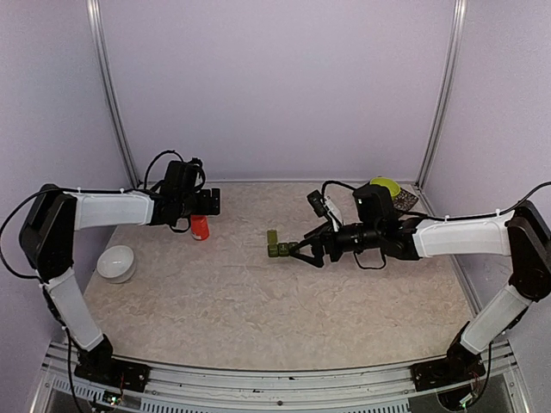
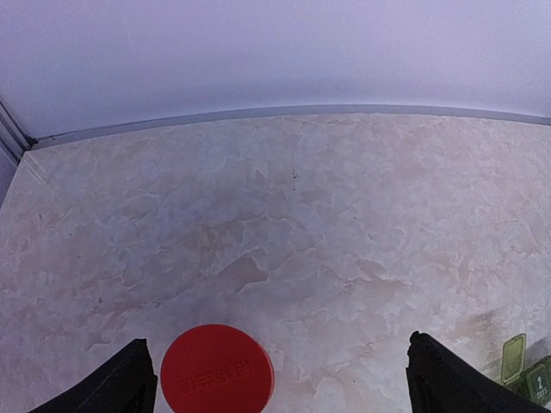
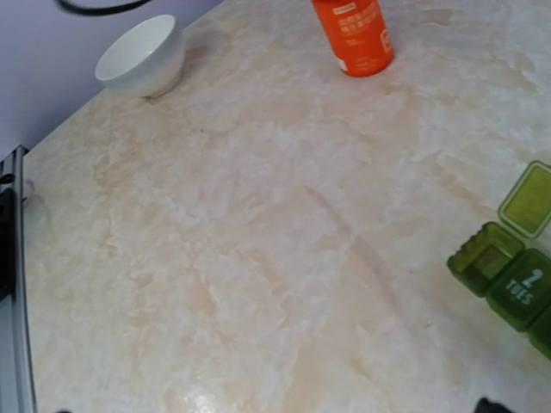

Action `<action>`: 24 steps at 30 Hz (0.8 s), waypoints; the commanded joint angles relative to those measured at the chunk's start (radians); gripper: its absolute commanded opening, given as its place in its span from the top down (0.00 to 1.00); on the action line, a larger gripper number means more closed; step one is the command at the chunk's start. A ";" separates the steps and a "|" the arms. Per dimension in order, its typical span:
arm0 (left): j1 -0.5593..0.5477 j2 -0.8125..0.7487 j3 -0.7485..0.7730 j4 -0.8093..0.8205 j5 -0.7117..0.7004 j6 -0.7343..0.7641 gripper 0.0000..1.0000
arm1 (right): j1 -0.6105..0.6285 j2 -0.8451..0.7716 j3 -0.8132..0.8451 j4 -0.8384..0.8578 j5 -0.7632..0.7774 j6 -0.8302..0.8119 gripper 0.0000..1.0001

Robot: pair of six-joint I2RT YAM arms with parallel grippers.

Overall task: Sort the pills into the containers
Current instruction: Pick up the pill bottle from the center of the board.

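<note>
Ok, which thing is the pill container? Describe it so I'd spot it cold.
Look to the middle of the marbled table, just off the tip of the right gripper. There sits the pill organizer, a dark green strip of square compartments. Unlike the orange bottle and white bowl to its left, it is boxy, with one lid flipped open.

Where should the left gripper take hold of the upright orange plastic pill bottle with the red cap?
Probably the round orange body just under the red cap of the plastic pill bottle, coming down from above: it stands upright with its sides free. The open left gripper is off-centre; the cap sits near one finger, so centre it first.
</note>
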 commanded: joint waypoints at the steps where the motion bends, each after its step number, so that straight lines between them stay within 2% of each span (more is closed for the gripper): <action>1: 0.026 0.059 0.080 -0.058 0.028 -0.005 0.01 | -0.008 -0.030 -0.022 0.031 -0.027 -0.004 0.00; 8: 0.036 0.123 0.122 -0.097 0.001 -0.017 0.02 | -0.008 -0.036 -0.043 0.047 -0.006 0.006 0.00; 13: 0.045 0.123 0.118 -0.110 0.009 -0.031 0.06 | -0.008 -0.027 -0.041 0.044 -0.008 0.005 0.00; 24: 0.062 0.149 0.115 -0.136 -0.025 -0.053 0.07 | -0.008 -0.003 -0.041 0.059 -0.023 0.023 0.00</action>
